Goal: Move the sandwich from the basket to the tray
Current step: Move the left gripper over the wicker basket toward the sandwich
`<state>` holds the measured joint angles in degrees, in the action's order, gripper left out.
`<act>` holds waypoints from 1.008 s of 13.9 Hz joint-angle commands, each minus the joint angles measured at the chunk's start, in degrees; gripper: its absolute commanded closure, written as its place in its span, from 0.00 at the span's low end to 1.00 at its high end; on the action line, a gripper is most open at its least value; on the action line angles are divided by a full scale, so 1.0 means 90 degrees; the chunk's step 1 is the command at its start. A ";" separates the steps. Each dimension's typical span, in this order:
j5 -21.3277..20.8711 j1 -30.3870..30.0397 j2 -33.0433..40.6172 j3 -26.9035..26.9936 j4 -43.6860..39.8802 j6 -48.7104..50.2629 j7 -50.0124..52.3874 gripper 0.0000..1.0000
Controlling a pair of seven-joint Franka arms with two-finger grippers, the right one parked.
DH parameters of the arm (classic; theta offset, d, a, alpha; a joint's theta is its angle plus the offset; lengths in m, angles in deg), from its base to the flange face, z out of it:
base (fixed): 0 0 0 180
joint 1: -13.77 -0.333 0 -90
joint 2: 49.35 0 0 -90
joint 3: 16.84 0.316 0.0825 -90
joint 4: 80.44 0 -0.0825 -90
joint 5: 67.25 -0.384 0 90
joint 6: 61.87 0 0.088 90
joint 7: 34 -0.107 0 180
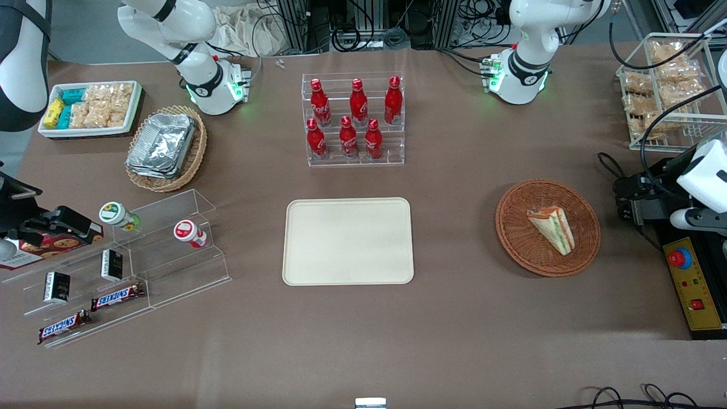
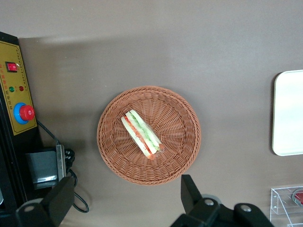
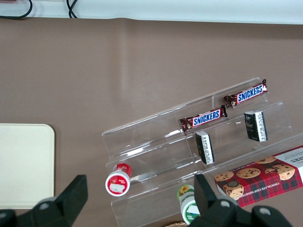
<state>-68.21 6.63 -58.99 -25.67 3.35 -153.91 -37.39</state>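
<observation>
1. The small triangular sandwich (image 1: pixel 552 227) of white bread with orange and green filling lies inside the round, reddish-brown woven wicker basket (image 1: pixel 517 244), a little off its centre, toward the rim that faces the working arm's end of the bench.
2. In the left wrist view the same sandwich (image 2: pixel 142 134) rests on the woven floor of the basket (image 2: pixel 176 156) with its layered cut side up, touching nothing else.
3. The left arm's gripper (image 2: pixel 124 201) hangs well above the bench, just outside the basket's rim, and its two dark fingers (image 2: pixel 191 195) stand wide apart with nothing between them.
4. In the front view this gripper is probably the dark hardware at the working arm's edge of the bench, but its shape there is hard to make out.
5. The flat cream-beige rectangular plastic tray (image 1: pixel 348 241) with rounded corners sits near the middle of the bench, well apart from the basket, and its surface is bare.
6. A clear acrylic stepped rack of six red cola bottles (image 1: pixel 353 119) stands farther from the front camera than the tray.
7. A yellow-faced control box (image 1: pixel 693 288) with a red button lies at the working arm's edge of the bench, beside the basket.
</observation>
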 commanded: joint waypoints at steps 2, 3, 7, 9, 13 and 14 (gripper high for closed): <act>-0.0117 0.0022 -0.0041 -0.0015 -0.0082 0.0130 0.0171 0.00; -0.0117 0.0031 -0.0090 -0.0015 -0.0023 0.0130 0.0364 0.00; -0.0127 0.0031 -0.0168 -0.0015 0.0464 -0.0171 0.2081 0.00; -0.0146 0.0041 -0.0120 -0.0006 0.1106 -0.1018 0.2795 0.01; -0.0214 0.0031 0.0085 0.0004 0.2504 -0.2465 0.3558 0.01; -0.0302 0.0031 0.0086 -0.0006 0.2719 -0.2603 0.3879 0.01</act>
<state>-69.02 6.70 -61.07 -25.68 22.05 -173.99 -7.56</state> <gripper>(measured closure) 0.004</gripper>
